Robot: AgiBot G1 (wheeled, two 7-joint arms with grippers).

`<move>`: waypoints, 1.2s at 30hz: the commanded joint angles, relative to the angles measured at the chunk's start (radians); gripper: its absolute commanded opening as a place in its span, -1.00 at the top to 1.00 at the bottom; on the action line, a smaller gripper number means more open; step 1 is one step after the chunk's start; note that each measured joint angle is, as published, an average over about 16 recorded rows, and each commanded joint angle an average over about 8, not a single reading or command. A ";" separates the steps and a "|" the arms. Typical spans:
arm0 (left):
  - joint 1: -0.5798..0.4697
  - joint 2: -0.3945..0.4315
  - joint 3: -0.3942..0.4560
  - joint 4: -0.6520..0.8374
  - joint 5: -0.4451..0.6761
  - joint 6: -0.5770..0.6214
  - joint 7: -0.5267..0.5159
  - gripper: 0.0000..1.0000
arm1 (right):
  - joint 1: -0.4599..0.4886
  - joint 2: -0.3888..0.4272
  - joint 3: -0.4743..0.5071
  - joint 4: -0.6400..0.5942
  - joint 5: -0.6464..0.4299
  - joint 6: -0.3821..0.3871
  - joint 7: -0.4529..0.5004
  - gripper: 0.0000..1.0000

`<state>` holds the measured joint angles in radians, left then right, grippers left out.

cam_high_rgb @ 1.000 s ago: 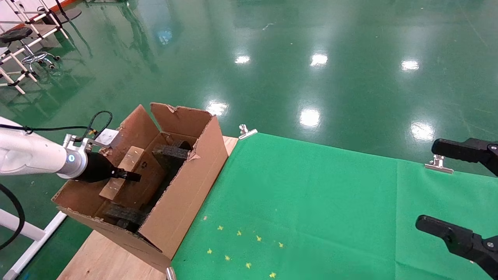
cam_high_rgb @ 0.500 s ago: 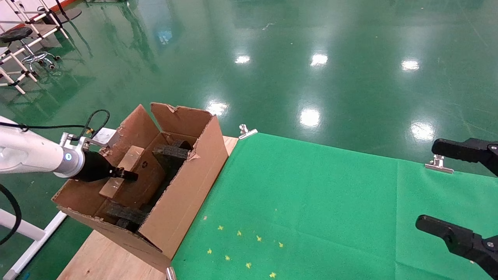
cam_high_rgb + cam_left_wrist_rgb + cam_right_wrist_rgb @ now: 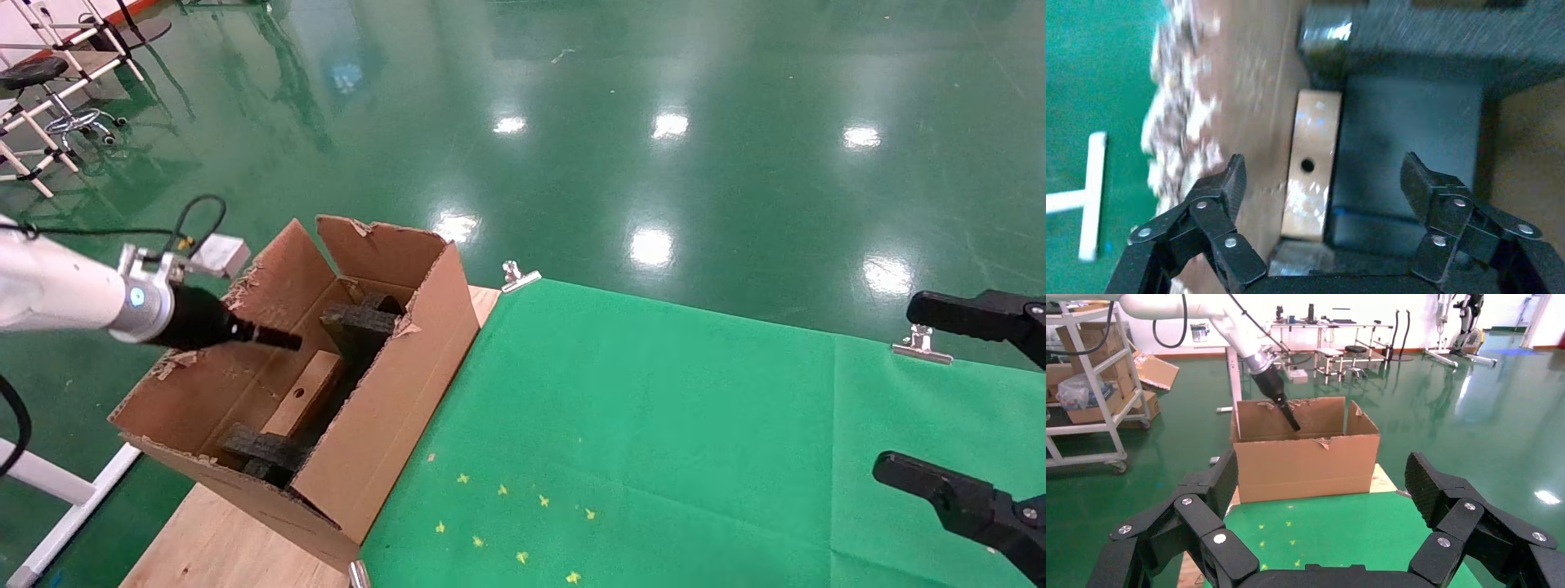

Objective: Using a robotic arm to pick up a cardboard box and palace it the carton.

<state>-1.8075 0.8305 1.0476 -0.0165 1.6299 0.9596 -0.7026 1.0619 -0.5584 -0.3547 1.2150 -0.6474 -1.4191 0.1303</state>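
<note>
The carton (image 3: 384, 392) stands open on the table's left end, with black foam inserts (image 3: 359, 322) inside. The cardboard box (image 3: 304, 396) lies inside it on its narrow side between the foam pieces, round hole facing up. My left gripper (image 3: 282, 337), on the white robotic arm (image 3: 57, 294), hovers over the carton's left side, open and empty. In the left wrist view the box (image 3: 1310, 184) lies below the spread jaws of the left gripper (image 3: 1324, 168), untouched. My right gripper (image 3: 907, 390) is open and empty at the far right; its wrist view shows the gripper (image 3: 1321, 468) and the carton (image 3: 1306, 465).
A green cloth (image 3: 654, 425) covers the table, held by metal clips (image 3: 516, 278) (image 3: 922, 343), with several yellow marks (image 3: 507, 523) near the front. The bare wooden table edge (image 3: 221, 547) shows under the carton. White frames and a stool (image 3: 49, 82) stand on the floor at the far left.
My left gripper has let go of the cardboard box, which now rests lower in the carton between the foam pieces. The gripper has risen and drawn back a little. The right arm has not moved.
</note>
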 commanded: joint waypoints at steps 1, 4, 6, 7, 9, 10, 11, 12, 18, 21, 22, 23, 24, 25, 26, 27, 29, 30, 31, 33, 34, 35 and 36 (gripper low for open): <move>-0.019 0.000 -0.002 -0.005 -0.003 0.008 -0.002 -1.00 | 0.000 0.000 0.000 0.000 0.000 0.000 0.000 -1.00; -0.057 -0.003 -0.019 -0.023 -0.027 0.041 -0.013 -1.00 | 0.000 0.000 0.000 0.000 0.000 0.000 0.000 -1.00; -0.080 -0.006 -0.034 -0.037 -0.050 0.066 -0.021 -1.00 | 0.000 0.000 0.000 0.000 0.000 0.000 0.000 -1.00; -0.090 -0.009 -0.043 -0.045 -0.063 0.080 -0.024 -1.00 | 0.000 0.000 0.000 0.000 0.000 0.000 0.000 -1.00; -0.105 -0.013 -0.064 -0.064 -0.094 0.108 -0.033 -1.00 | 0.000 0.000 0.000 0.000 0.000 0.000 0.000 -1.00; -0.111 -0.016 -0.075 -0.074 -0.111 0.124 -0.038 -1.00 | 0.000 0.000 0.000 0.000 0.000 0.000 0.000 -1.00; -0.116 -0.018 -0.087 -0.084 -0.129 0.140 -0.043 -1.00 | 0.000 0.000 0.000 0.000 0.000 0.000 0.000 -1.00; -0.118 -0.020 -0.099 -0.096 -0.149 0.157 -0.049 -1.00 | 0.000 0.000 0.000 0.000 0.000 0.000 0.000 -1.00; -0.101 -0.024 -0.177 -0.182 -0.280 0.275 -0.107 -1.00 | 0.000 0.000 0.000 0.000 0.000 0.000 0.000 -1.00; -0.078 -0.020 -0.209 -0.228 -0.339 0.324 -0.143 -1.00 | 0.000 0.000 0.000 0.000 0.000 0.000 0.000 -1.00; -0.070 -0.019 -0.219 -0.243 -0.358 0.339 -0.155 -1.00 | 0.000 0.000 0.000 0.000 0.000 0.000 0.000 -1.00; -0.062 -0.017 -0.227 -0.257 -0.374 0.351 -0.164 -1.00 | 0.000 0.000 0.000 0.000 0.000 0.000 0.000 -1.00; -0.055 -0.015 -0.234 -0.269 -0.388 0.360 -0.172 -1.00 | 0.000 0.000 0.000 0.000 0.000 0.000 0.000 -1.00; -0.050 -0.014 -0.239 -0.278 -0.399 0.368 -0.179 -1.00 | 0.000 0.000 0.000 0.000 0.000 0.000 0.000 -1.00; -0.047 -0.013 -0.243 -0.284 -0.407 0.373 -0.183 -1.00 | 0.000 0.000 0.000 0.000 0.000 0.000 0.000 -1.00; -0.044 -0.013 -0.246 -0.288 -0.413 0.377 -0.185 -1.00 | 0.000 0.000 0.000 0.000 0.000 0.000 0.000 -1.00; -0.039 -0.012 -0.250 -0.294 -0.421 0.381 -0.188 -1.00 | 0.000 0.000 0.000 0.000 0.000 0.000 0.000 -1.00; -0.039 -0.012 -0.249 -0.293 -0.420 0.380 -0.186 -1.00 | 0.000 0.000 0.000 0.000 0.000 0.000 0.000 -1.00; -0.039 -0.012 -0.248 -0.291 -0.418 0.378 -0.184 -1.00 | 0.000 0.000 0.000 0.000 0.000 0.000 0.000 -1.00; -0.041 -0.013 -0.245 -0.287 -0.412 0.375 -0.182 -1.00 | 0.000 0.000 0.000 0.000 0.000 0.000 0.000 -1.00; -0.043 -0.013 -0.243 -0.283 -0.407 0.371 -0.180 -1.00 | 0.000 0.000 0.000 0.000 0.000 0.000 0.000 -1.00; -0.044 -0.014 -0.242 -0.281 -0.404 0.369 -0.178 -1.00 | 0.000 0.000 0.000 0.000 0.000 0.000 0.000 -1.00; -0.044 -0.014 -0.241 -0.280 -0.402 0.368 -0.176 -1.00 | 0.000 0.000 0.000 0.000 0.000 0.000 0.000 -1.00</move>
<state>-1.8440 0.8151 0.8006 -0.3076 1.2201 1.3313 -0.8748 1.0617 -0.5582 -0.3547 1.2148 -0.6472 -1.4189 0.1303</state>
